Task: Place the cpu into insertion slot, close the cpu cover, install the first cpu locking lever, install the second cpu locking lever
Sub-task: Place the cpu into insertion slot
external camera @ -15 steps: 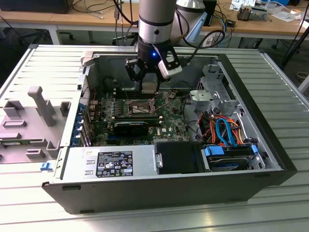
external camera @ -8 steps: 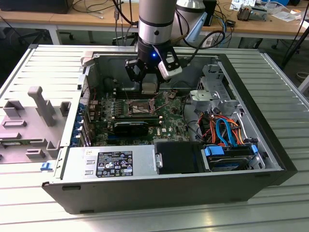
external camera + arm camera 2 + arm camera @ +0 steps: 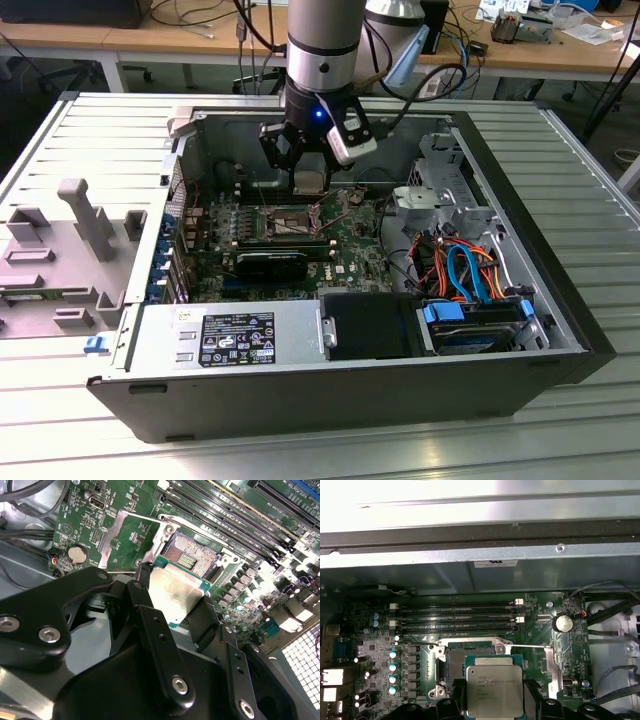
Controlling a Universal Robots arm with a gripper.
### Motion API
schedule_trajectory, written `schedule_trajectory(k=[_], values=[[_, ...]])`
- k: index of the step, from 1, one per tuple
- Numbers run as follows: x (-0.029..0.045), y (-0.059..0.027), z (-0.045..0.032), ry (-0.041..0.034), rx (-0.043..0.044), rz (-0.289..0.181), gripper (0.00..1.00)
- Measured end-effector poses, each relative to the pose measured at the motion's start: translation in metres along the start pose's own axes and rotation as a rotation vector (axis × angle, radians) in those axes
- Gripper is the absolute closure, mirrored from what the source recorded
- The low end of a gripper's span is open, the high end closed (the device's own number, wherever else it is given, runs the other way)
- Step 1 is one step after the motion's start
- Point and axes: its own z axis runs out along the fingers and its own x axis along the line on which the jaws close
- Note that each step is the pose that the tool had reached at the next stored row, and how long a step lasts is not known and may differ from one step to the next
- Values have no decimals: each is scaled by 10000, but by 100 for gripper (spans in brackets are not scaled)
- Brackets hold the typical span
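The arm reaches down into an open computer case (image 3: 300, 400) that lies on its side on a ribbed metal surface (image 3: 560, 440). Its black fingers (image 3: 145, 587) are closed on the cpu (image 3: 175, 592), pinching the small square chip by two opposite edges, with its dull silver top facing both wrist cameras. In the exterior view the cpu (image 3: 312, 180) hangs clear above the green motherboard (image 3: 350, 260), just past the far edge of the insertion slot (image 3: 285, 222) and not seated in it. In the first wrist view the cpu (image 3: 494, 690) sits between the fingers (image 3: 532, 697) and overlaps the near side of the insertion slot (image 3: 467, 650), whose contact field lies bare. In the second wrist view the cpu cover (image 3: 111, 532), a thin silver frame, is swung open to one side of the insertion slot (image 3: 192, 555), and the green board shows through its window. Memory slots (image 3: 460, 612) run along the slot's far side, and a coin battery (image 3: 563, 623) sits on the board near the open cover. A grey moulded fixture (image 3: 85, 215) stands on the surface at the exterior view's left.
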Motion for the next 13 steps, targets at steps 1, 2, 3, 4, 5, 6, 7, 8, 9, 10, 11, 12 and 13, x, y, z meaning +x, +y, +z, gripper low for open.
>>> schedule_trajectory(k=[1,2,3,4,5,6,7,8,9,10,11,12,13], values=[[0,0,0,-1,0,18,46],[0,0,0,-3,-1,44,46],[0,0,0,-6,-2,71,46],[0,0,0,-9,-2,101,46],[0,0,0,-12,-2,135,46],[0,0,0,-13,-3,156,46],[0,0,0,-15,-3,174,46],[1,0,0,-18,-4,216,46],[1,-1,0,-22,-4,254,46],[0,-1,0,-25,-3,286,46],[0,-1,0,-27,-4,312,46],[1,-1,0,-29,-3,328,46],[1,-1,0,-31,1,350,46]])
